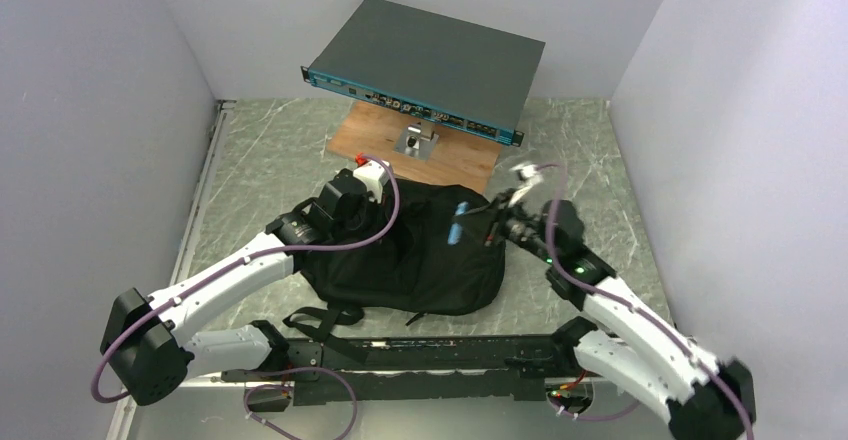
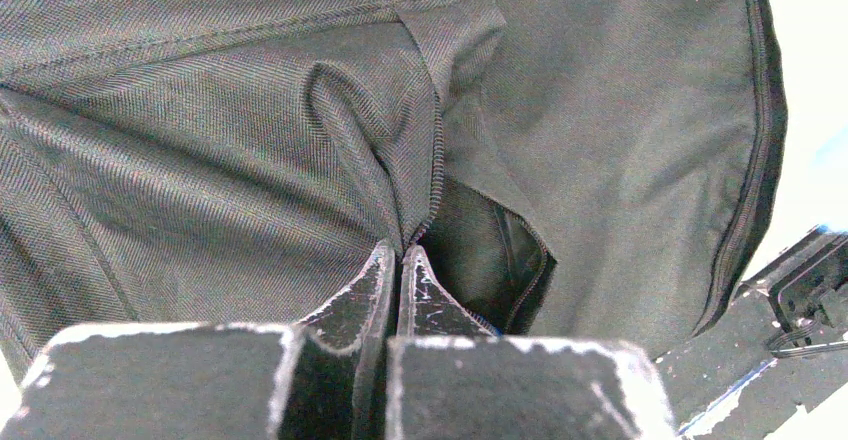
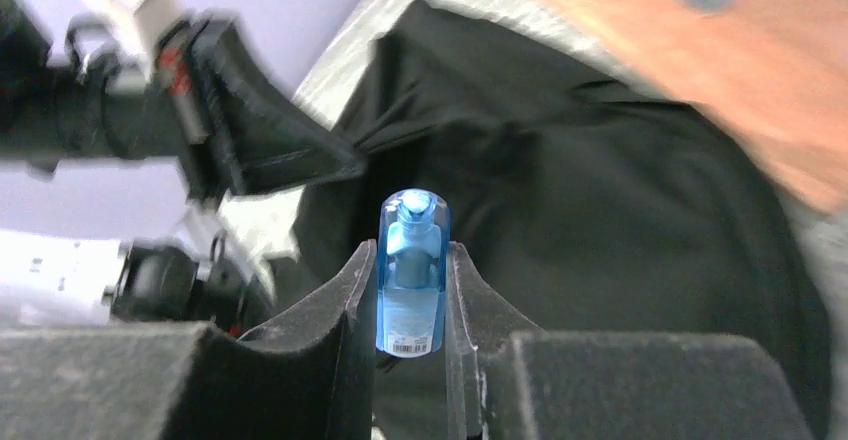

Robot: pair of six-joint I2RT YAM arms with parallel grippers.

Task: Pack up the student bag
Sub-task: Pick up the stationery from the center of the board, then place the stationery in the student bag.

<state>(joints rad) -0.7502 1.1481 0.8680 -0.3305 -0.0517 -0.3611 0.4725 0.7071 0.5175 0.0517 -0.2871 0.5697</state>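
Largest, a grey marbled table [image 1: 600,170], walled on three sides. Over its far edge, a flat dark rack-mount device [image 1: 430,50] with a teal front, raised on a small stand.

Next, at the middle of the table and reaching toward the near edge, the black student bag [image 1: 440,260], lying flat, with shoulder straps [image 1: 320,318] trailing from its near-left corner. Just beyond the bag, at the far middle, a wooden board [image 1: 465,160] under the device's stand.

Left arm [image 1: 220,280] reaching in from the near-left corner, right arm [image 1: 620,310] from the near-right corner.

Left gripper [image 2: 400,260] at the bag's far-left side, fingers clenched tip to tip on the bag's fabric right at a zipper [image 2: 437,160], beside a part-open pocket mouth. In the right wrist view, fabric drawn up into a peak at those tips.

Right gripper [image 3: 412,300] over the bag's far-right part, fingers grasping a small blue bottle [image 3: 411,260], cap end pointing out past the fingertips, barcode label at the other end. Touching the bag or clear of it: impossible to tell.
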